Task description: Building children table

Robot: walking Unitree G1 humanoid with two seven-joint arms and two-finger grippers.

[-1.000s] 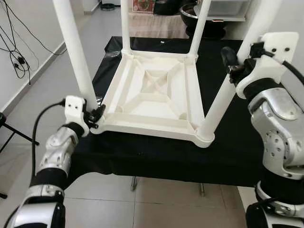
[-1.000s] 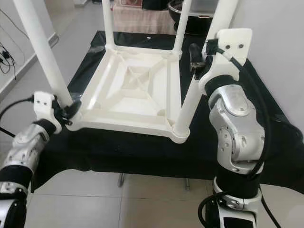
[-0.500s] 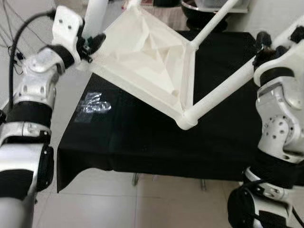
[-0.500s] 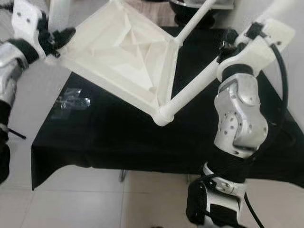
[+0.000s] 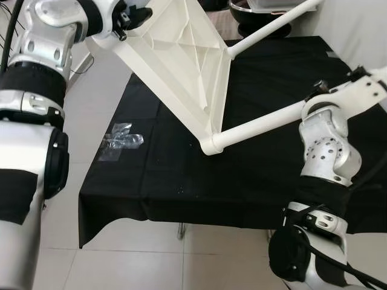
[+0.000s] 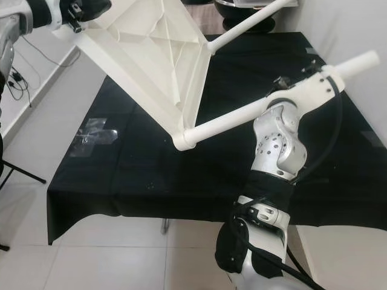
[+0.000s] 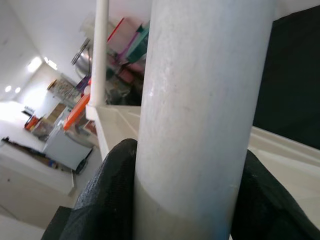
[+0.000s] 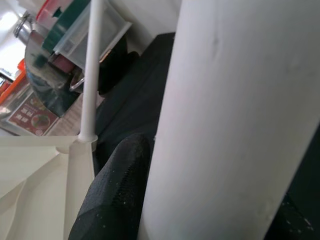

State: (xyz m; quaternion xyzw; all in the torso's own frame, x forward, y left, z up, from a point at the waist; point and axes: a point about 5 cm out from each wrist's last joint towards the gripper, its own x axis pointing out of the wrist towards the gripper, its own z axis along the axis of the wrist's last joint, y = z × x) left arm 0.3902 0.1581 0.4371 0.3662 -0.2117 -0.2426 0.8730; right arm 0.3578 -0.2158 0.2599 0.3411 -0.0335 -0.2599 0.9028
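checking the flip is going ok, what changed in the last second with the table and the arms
The white table, lying upside down on the black cloth a second ago, has been tipped up toward the robot's right. The left gripper rose high with its leg; the right gripper swung outward with its leg, now near level. Both grippers stay clamped on their legs. The clear plastic bag, earlier covered by the table, lies uncovered.

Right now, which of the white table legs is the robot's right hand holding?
The leg sticking out from the table's lowest corner, nearest the robot. The right gripper clamps it partway along. The other leg on that side runs toward the far shelf, untouched.
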